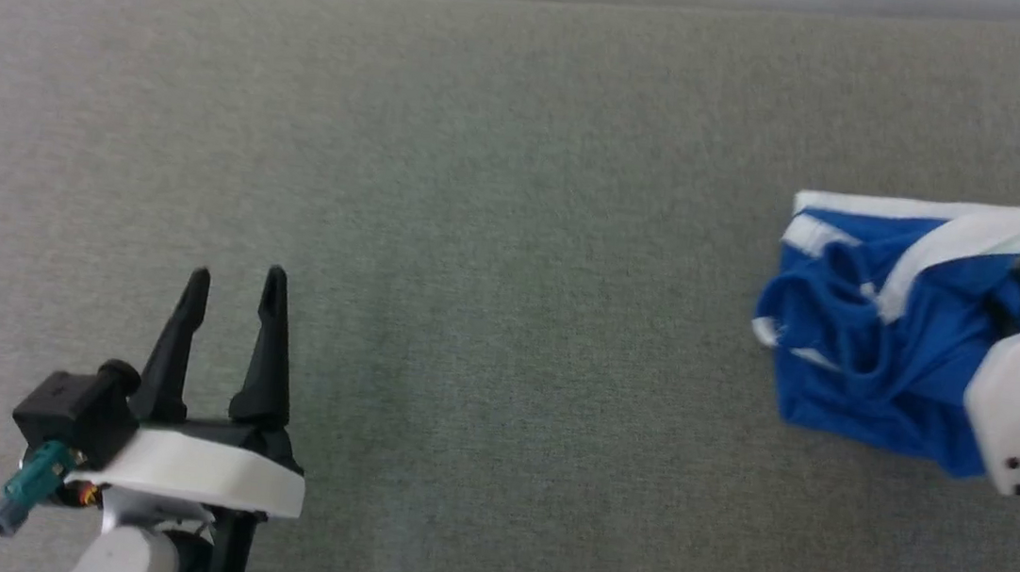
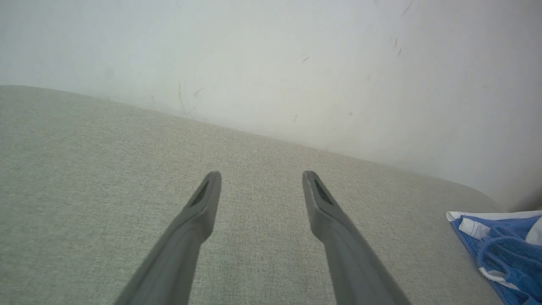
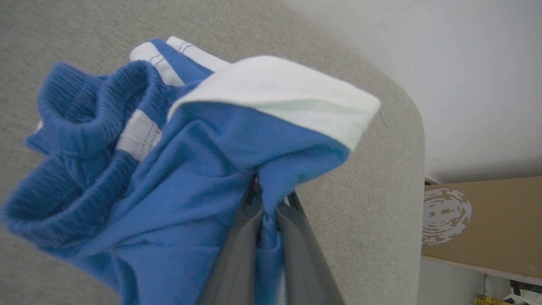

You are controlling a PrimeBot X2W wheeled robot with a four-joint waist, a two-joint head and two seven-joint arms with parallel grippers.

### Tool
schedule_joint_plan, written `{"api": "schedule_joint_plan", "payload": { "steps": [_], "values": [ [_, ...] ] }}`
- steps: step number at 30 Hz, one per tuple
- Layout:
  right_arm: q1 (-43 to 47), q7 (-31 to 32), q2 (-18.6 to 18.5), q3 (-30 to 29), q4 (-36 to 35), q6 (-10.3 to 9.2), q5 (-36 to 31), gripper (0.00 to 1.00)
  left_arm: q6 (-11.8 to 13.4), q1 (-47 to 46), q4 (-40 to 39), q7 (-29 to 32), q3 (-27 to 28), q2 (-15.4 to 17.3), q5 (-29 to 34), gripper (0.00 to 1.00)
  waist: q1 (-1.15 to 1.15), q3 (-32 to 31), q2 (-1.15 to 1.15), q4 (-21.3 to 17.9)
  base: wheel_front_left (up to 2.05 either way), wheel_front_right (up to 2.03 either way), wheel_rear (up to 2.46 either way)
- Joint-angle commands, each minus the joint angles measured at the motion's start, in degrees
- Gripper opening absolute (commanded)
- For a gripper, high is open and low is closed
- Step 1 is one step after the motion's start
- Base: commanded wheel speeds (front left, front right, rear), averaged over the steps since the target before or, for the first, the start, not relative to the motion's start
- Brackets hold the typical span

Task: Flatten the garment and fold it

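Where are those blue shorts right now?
The blue shorts lie bunched at the far right of the head view on the grey surface, pinched by the right tool.

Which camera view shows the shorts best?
The right wrist view: close and sharp, it shows the shorts with ribbed waistband, white stripes and a fold pinched in the right gripper. The head view shows the crumpled bundle, partly behind the right arm. The left wrist view catches one corner.
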Motion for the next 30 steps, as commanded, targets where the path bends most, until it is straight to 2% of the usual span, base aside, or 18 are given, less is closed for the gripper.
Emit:
{"api": "schedule_joint_plan", "payload": {
  "steps": [1, 7, 16, 22, 30],
  "values": [
    [-1.1, 0.2, -1.8, -0.6, -0.6, -0.12, -0.6, 0.0, 0.1, -1.5, -0.8, 0.3, 0.1, 0.6, 0.6, 1.0, -0.01, 4.7, 0.0, -3.1, 0.0, 0.0, 0.0],
    [-2.9, 0.9, -8.7, -2.9, -0.5, -0.12, -1.7, 0.0, 0.0, -4.2, -3.3, 1.1, 0.7, 2.1, 1.2, 1.0, -0.01, 9.3, 0.0, -4.4, 0.0, 0.0, 0.0],
    [-2.9, 1.6, -14.9, -8.2, -0.9, -0.12, -4.6, 0.0, 0.1, -6.8, -6.4, 1.8, 1.2, 3.7, 1.9, 1.0, -0.01, 15.0, 0.0, -5.2, 0.0, 0.0, 0.0],
    [-2.1, 0.6, -17.5, -11.1, 0.1, -0.12, -6.9, 0.0, 0.0, -8.0, -7.3, 2.2, 0.8, 4.1, 2.2, 1.0, -0.01, 17.2, 0.0, -5.4, 0.0, 0.0, 0.0],
    [-1.4, -0.7, -17.3, -14.4, 0.9, -0.12, -9.0, 0.0, 0.0, -8.8, -8.2, 2.6, 0.8, 4.9, 2.7, 1.0, -0.01, 18.7, 0.0, -5.6, 0.0, 0.0, 0.0]
  ]
}}
